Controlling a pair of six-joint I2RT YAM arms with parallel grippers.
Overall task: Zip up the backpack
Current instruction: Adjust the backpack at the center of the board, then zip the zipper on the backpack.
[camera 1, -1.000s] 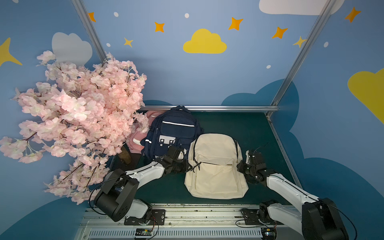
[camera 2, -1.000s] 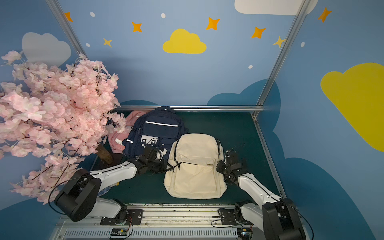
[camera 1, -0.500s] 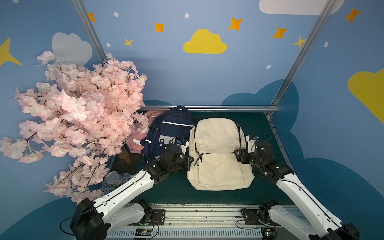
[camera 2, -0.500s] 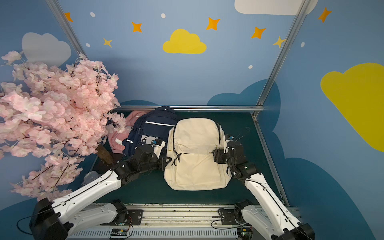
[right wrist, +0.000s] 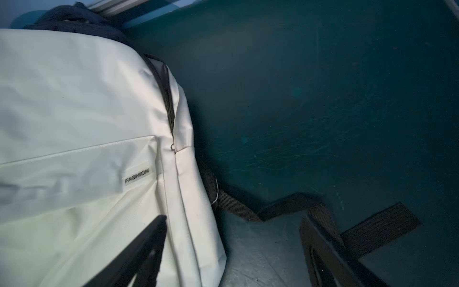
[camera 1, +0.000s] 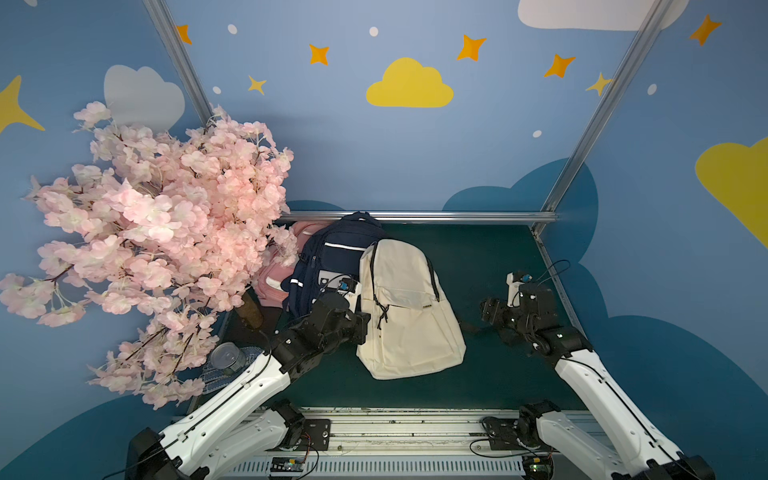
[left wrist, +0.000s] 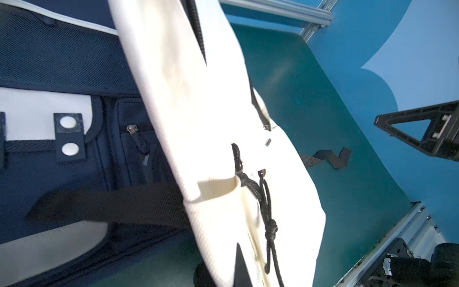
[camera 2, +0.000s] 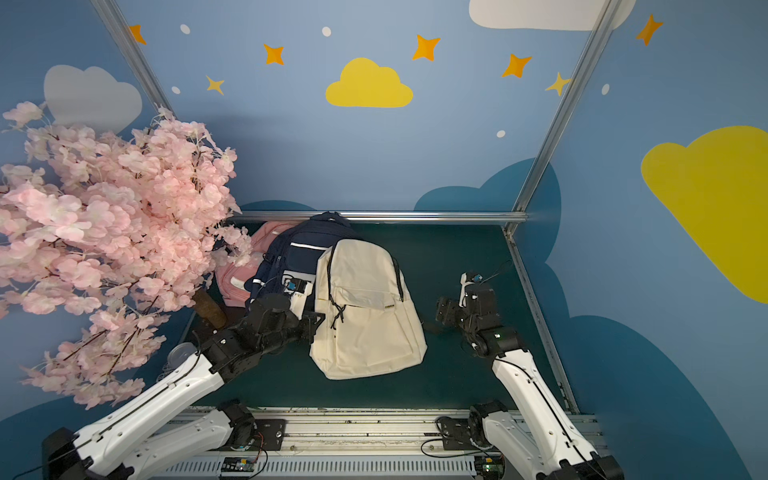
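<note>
The cream backpack (camera 1: 409, 320) (camera 2: 368, 320) is held tilted over the green mat, its top leaning on a navy bag. My left gripper (camera 1: 360, 328) (camera 2: 315, 325) (left wrist: 221, 270) is shut on the fabric of its left edge, beside the knotted black zipper cords (left wrist: 264, 198). In the right wrist view a black zipper track (right wrist: 167, 99) runs up the backpack (right wrist: 74, 111) side, ending at a small metal ring (right wrist: 173, 147). My right gripper (camera 1: 490, 309) (camera 2: 444, 311) (right wrist: 233, 248) stands open to the right of the backpack, holding nothing.
A navy backpack (camera 1: 332, 257) and a pink one (camera 1: 272, 280) sit at the back left under a pink blossom tree (camera 1: 166, 232). A tin can (camera 1: 226, 356) stands near the left arm. A black strap (right wrist: 372, 231) trails on the mat by my right gripper.
My right gripper opened, let go of the backpack and drew back to the right. The backpack swung its top left and stayed held up by its left edge, my left gripper still shut on it.
</note>
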